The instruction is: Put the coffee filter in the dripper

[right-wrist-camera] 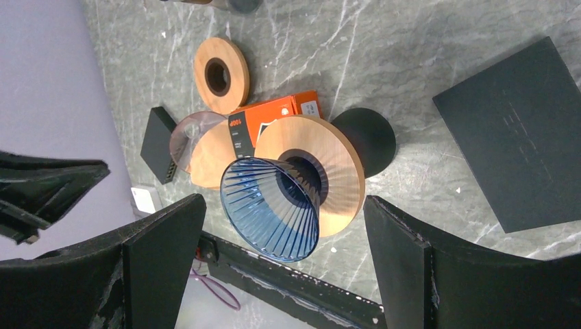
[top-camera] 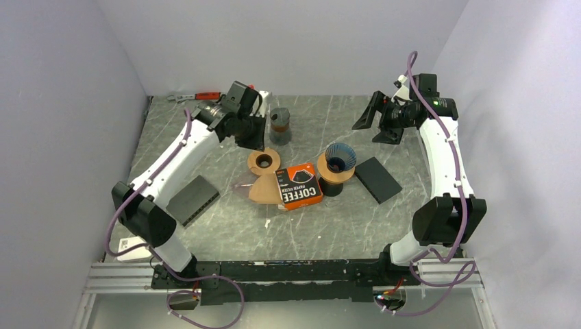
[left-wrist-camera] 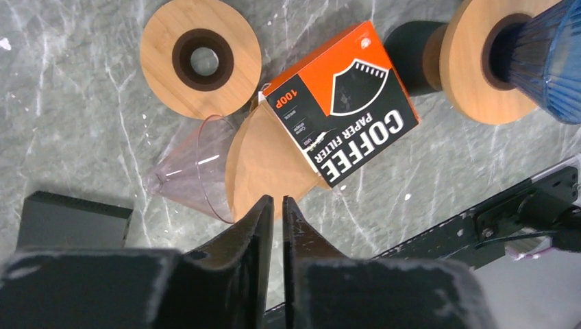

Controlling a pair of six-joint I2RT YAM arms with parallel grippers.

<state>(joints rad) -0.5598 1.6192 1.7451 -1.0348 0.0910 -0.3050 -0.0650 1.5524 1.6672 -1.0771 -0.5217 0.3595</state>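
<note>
A brown paper coffee filter [left-wrist-camera: 264, 161] lies flat on the table, partly under an orange filter box [left-wrist-camera: 342, 113] and beside a clear dripper [left-wrist-camera: 188, 168] lying on its side. A blue ribbed dripper [top-camera: 340, 157] sits in a wooden stand [top-camera: 334, 177] right of the box. My left gripper [left-wrist-camera: 277, 200] is shut and empty, hovering above the filter's far edge; in the top view it [top-camera: 250, 140] is behind the box. My right gripper [right-wrist-camera: 284, 205] is open and empty, raised behind the blue dripper [right-wrist-camera: 270, 199]; in the top view it [top-camera: 373, 123] is at the back right.
A wooden ring [top-camera: 264, 161] lies behind the filter. A dark canister [top-camera: 279, 125] stands at the back centre. A black block [top-camera: 193, 199] lies at the left and a black slab [top-camera: 377, 179] at the right. A red-handled tool [top-camera: 199, 96] lies at the far back left.
</note>
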